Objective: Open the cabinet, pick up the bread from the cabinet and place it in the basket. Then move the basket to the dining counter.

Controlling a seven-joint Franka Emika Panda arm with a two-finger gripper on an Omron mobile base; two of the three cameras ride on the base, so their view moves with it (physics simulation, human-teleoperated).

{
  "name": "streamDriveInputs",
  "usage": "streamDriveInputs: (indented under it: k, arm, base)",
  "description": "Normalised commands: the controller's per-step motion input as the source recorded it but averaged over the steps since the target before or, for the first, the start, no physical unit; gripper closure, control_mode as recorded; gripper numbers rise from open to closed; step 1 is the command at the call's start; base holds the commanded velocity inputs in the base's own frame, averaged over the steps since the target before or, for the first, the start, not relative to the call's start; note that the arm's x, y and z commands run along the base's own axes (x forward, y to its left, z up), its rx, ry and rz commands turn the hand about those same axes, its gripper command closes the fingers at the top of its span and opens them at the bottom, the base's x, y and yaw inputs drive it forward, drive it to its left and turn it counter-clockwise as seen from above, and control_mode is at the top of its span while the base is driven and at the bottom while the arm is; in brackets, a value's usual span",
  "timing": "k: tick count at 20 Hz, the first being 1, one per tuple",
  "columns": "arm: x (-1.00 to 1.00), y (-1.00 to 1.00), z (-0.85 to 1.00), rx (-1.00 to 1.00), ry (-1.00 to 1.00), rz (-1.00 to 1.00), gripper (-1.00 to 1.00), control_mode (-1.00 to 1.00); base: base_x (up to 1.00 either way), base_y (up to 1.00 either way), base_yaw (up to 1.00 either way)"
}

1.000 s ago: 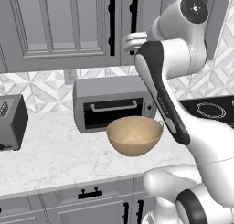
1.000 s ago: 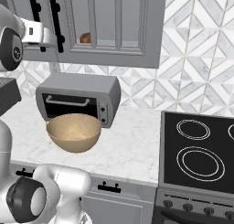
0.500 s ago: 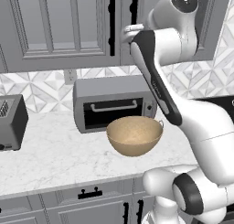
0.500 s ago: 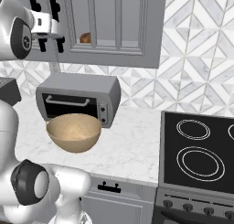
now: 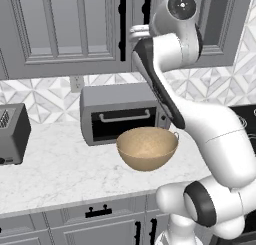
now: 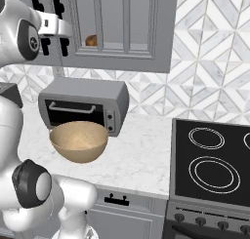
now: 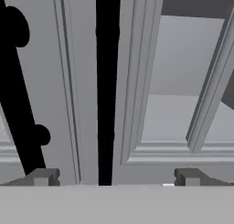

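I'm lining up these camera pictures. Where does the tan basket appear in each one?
Left base view: basket at lower centre, before the toaster oven.
Right base view: basket at lower left, before the same toaster oven.
Hand view: not in it.
Shared landmark: the toaster oven.

kitchen | toaster oven (image 5: 122, 114) | stove (image 6: 212, 160) | wall cabinet (image 6: 124, 28)

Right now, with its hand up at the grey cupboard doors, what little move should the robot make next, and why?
Probably ease the open gripper forward until its fingers straddle a long black vertical handle, then close. The grey wall cabinet is still shut, and the golden-brown bread sits inside.
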Motion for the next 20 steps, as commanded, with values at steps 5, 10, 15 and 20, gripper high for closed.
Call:
streamDriveInputs:
  k: [5, 10, 15, 20]
  arm:
    - [0.46, 0.00, 0.00, 0.00, -0.02, -0.02, -1.00, -1.00]
    - [0.42, 0.00, 0.00, 0.00, 0.00, 0.00, -1.00, -1.00]
    - [0.49, 0.00, 0.00, 0.00, 0.00, 0.00, -1.00, -1.00]
    - [0.40, 0.00, 0.00, 0.00, 0.00, 0.00, -1.00, -1.00]
  base:
    - [0.00, 0.00, 0.00]
    - [0.00, 0.00, 0.00]
    - [0.00, 0.00, 0.00]
    - [0.00, 0.00, 0.00]
